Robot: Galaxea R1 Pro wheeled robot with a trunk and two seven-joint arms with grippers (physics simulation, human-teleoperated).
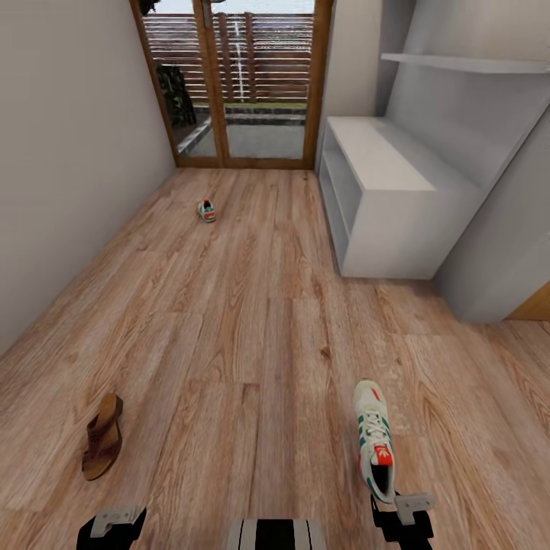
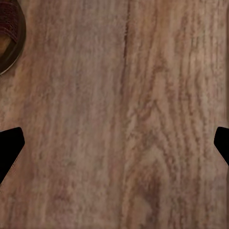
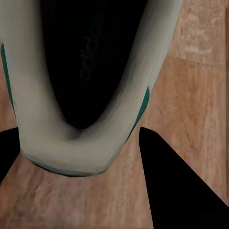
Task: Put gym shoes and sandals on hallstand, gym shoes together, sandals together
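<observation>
White, light and soft-sided, the near gym shoe [image 3: 81, 95] is held by the heel collar between the right gripper's [image 3: 81, 157] fingers; that stiff heel rim looks the best hold.

At the bottom edge of the head view, the left arm's black wrist with its grey bracket [image 1: 113, 525] sits at lower left, the right arm's matching wrist [image 1: 403, 518] at lower right. In the left wrist view, the left gripper [image 2: 114, 145] has its dark fingertips [image 2: 9, 145] spread wide at opposite frame edges. The right gripper [image 3: 78, 157] shows black fingers [image 3: 176, 186] parted at either side.
</observation>
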